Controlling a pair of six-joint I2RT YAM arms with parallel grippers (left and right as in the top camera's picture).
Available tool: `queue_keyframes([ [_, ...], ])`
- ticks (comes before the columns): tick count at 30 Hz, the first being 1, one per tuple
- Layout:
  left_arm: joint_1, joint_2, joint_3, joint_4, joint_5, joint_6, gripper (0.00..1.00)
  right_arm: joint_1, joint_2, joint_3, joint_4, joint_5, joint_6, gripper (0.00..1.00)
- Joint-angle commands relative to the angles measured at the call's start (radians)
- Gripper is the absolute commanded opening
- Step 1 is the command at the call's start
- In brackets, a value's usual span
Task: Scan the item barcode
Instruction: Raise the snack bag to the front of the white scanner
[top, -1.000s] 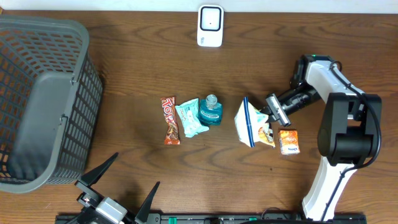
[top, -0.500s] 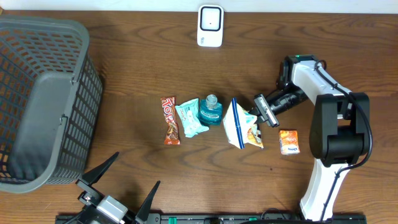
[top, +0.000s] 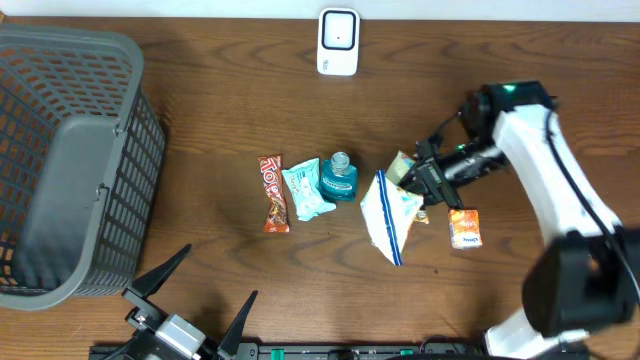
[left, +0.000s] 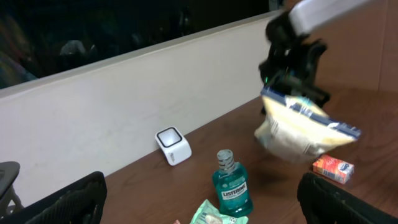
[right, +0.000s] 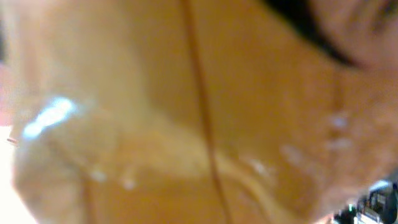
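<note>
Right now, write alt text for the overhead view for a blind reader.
The right gripper, jaws shut, holds a white-and-blue snack bag over the table. Left of it lie a mouthwash bottle, a teal packet and a chocolate bar; a white scanner sits at the far edge, a grey basket at left.

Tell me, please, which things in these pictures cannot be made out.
The snack bag: its barcode is unseen in the overhead and left wrist views; the print is too small and blurred.
Right wrist view: all blur; a yellow-brown surface fills it, hiding the fingers of the right tool.
The basket: cut off by the overhead's left edge.
The orange packet: label too small to read overhead.
</note>
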Motion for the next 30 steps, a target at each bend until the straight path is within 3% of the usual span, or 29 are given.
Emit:
queue_keyframes([
  [1, 0.001, -0.008, -0.006, 0.002, -0.002, 0.014, 0.98, 0.010, -0.110, 0.002, -0.003, -0.024, 0.124, 0.01],
  [8, 0.001, -0.008, -0.006, 0.002, -0.002, 0.014, 0.98, -0.007, -0.172, 0.002, 0.018, 0.030, 0.258, 0.01],
  [11, 0.001, -0.008, -0.006, 0.002, -0.002, 0.014, 0.98, -0.008, -0.172, 0.002, 0.139, 0.213, 0.171, 0.01],
  [13, 0.001, -0.008, -0.006, 0.002, -0.002, 0.014, 0.98, -0.015, -0.172, 0.002, 0.205, 0.223, 0.117, 0.01],
  [23, 0.001, -0.008, -0.006, 0.002, -0.002, 0.014, 0.98, -0.046, -0.173, 0.002, 0.976, 0.261, 0.166, 0.01],
  [30, 0.001, -0.008, -0.011, 0.002, -0.002, 0.014, 0.98, 0.120, -0.166, 0.002, 1.252, 0.766, 0.165, 0.04],
])
